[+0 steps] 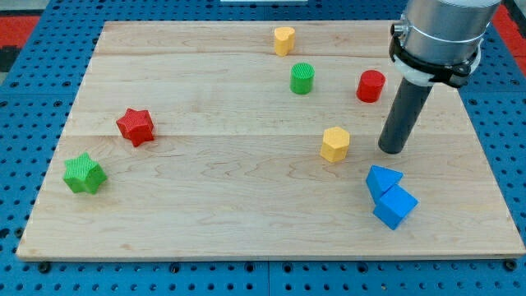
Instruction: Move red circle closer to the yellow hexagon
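Red circle (371,85): short upright cylinder, flat round face up; round in plan, so no long axis and no heading can be read. Stands near the board's right edge, in its upper third.

Yellow hexagon (334,144): squat six-sided prism, upright, right of the board's centre. Lies below and to the view's left of the red circle, clearly apart from it.

My tip (393,150): lower end of a straight dark rod hanging from a grey collar with a black band. It has no jaws, so nothing opens, closes or clamps. The tip sits at board level just to the view's right of the yellow hexagon, with a gap between, and below the red circle, touching neither.

Green circle (302,78): upright cylinder with ribbed sides, left of the red circle.

Yellow block (284,40): small, rounded; exact shape unclear; near the top edge.

Two blue blocks: one wedge-like (382,179), one cube-like (395,205), touching each other, toward the bottom right corner, below the tip.

Red star (136,127): ribbed, near the left edge.

Green star (85,173): ribbed, toward the bottom left corner.

Board (205,197): pale wooden planks, visible grain, seams running left to right.

Surround: blue perforated base (33,279) with a regular hole grid; red perforated patch (25,20) at the view's top left.
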